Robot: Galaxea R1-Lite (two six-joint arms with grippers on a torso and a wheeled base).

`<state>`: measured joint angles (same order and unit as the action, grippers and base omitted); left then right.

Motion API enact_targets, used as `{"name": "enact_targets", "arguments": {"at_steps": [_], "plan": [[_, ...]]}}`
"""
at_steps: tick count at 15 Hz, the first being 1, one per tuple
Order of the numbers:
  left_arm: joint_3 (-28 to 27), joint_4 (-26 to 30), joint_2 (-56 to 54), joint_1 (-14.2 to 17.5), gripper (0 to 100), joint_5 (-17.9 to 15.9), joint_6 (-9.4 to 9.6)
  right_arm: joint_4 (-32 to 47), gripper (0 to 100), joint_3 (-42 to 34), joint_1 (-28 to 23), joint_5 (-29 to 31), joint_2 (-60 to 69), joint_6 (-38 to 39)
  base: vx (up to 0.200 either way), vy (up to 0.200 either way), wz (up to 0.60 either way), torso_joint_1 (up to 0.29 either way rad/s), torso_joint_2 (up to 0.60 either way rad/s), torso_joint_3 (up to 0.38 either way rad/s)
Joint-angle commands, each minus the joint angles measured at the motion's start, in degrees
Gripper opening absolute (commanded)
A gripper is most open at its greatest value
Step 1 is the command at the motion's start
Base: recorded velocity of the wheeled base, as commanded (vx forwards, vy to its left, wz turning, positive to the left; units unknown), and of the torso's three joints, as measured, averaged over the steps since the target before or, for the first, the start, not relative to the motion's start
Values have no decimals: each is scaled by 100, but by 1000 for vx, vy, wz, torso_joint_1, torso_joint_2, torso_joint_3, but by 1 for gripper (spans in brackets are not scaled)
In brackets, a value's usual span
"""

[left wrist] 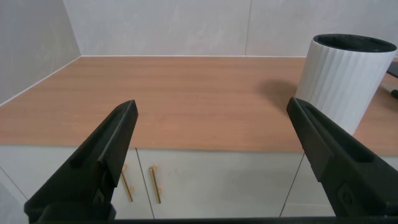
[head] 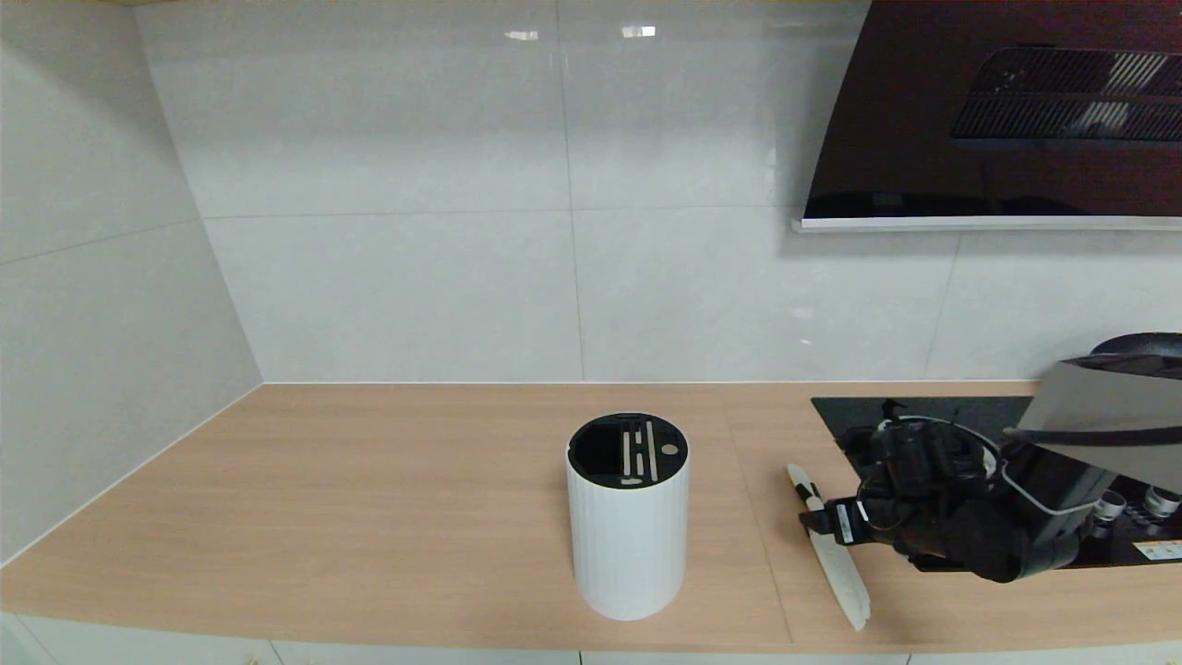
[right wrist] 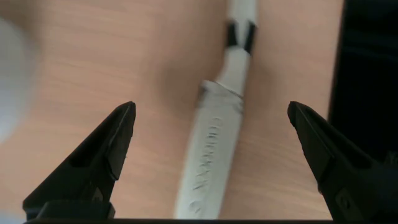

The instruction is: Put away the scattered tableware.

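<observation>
1. We see the long white knife with a black band [head: 845, 573] lying flat on the wooden worktop [head: 369, 517], near right. We judge it light, stiff and slippery, best gripped near the band.
2. The right end effector [head: 820, 523] hovers over it, fingers apart.
3. The white ribbed cylindrical holder [head: 628, 526] stands to the left; the left end effector [left wrist: 211, 109] is spread too.

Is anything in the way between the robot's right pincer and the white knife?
No, nothing visible. The open right pincer hangs straight over the knife, which lies flat on the wooden counter.
</observation>
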<state>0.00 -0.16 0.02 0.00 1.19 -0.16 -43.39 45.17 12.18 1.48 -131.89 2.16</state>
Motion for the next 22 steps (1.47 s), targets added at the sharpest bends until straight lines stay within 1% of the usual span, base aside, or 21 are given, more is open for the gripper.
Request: {"name": "enact_targets", "arguments": {"at_steps": [1,11,19,22], "plan": [[0,-2,-2,0,100,4,-2,-3,100,142,13,63,-452,-5,0,0,0,0,0,0],[0,-2,-2,0,100,4,-2,41,100,528,13,195,-759,4,0,0,0,0,0,0],[0,-2,-2,0,100,4,-2,58,100,660,39,222,-944,4,0,0,0,0,0,0],[0,-2,-2,0,100,4,-2,252,100,722,83,248,-953,4,0,0,0,0,0,0]]}}
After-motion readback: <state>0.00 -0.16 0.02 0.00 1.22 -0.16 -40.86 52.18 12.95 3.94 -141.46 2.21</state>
